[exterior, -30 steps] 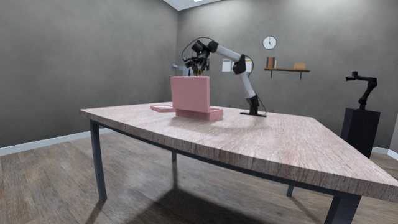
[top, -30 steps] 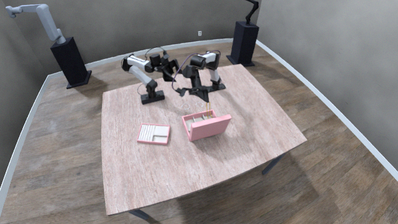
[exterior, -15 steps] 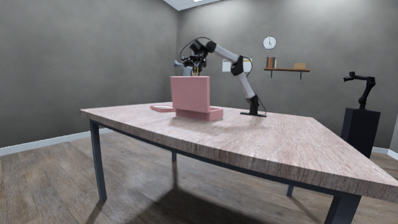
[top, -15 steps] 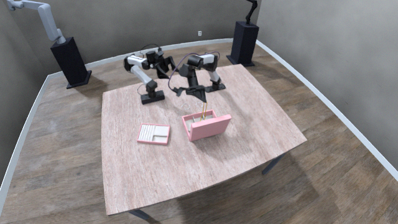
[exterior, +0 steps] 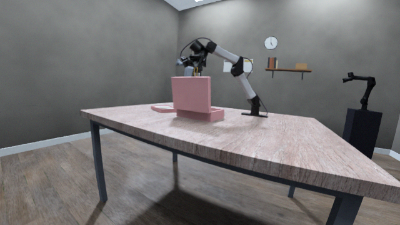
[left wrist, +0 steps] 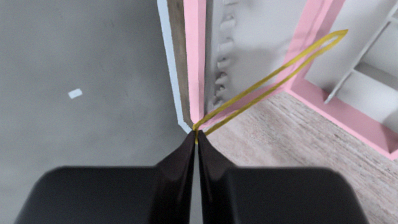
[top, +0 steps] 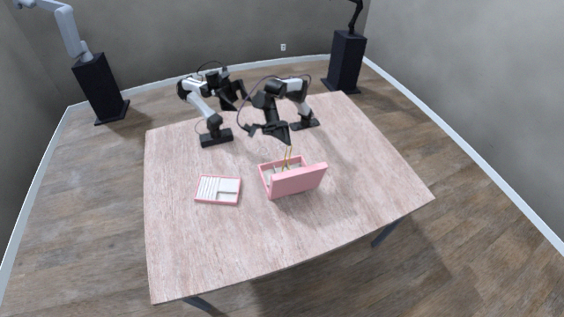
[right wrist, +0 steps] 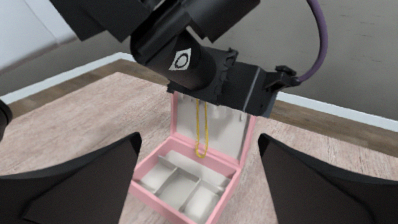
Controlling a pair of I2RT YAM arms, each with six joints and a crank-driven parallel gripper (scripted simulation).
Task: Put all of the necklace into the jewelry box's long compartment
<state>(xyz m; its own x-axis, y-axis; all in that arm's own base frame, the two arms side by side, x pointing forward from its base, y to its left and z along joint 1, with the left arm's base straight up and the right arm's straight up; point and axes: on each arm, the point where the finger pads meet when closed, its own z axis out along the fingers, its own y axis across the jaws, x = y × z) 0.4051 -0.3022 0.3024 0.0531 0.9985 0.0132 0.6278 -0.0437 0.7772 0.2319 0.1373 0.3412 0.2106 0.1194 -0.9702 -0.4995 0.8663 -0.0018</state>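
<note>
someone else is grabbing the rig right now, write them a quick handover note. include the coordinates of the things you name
Left gripper [top: 289, 143] [left wrist: 196, 136]: shut on the necklace [top: 285, 159] [left wrist: 270, 80] [right wrist: 201, 145], which hangs in a loop.
Right gripper [right wrist: 200, 141]: open, nothing between its fingers.
Jewelry box [top: 298, 181] [exterior: 191, 94] [right wrist: 170, 145]: lid up.
Bangles [top: 263, 151]: on the table, outside the box.
Done: necklace picked up, box open.
Left: lower all of the necklace into the long compartment [right wrist: 197, 167], release, keep bangles out.

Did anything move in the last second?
Yes: the arm holding the gold necklace swung towards the open pink box's lid. The box and the white-lined tray stayed put.
</note>
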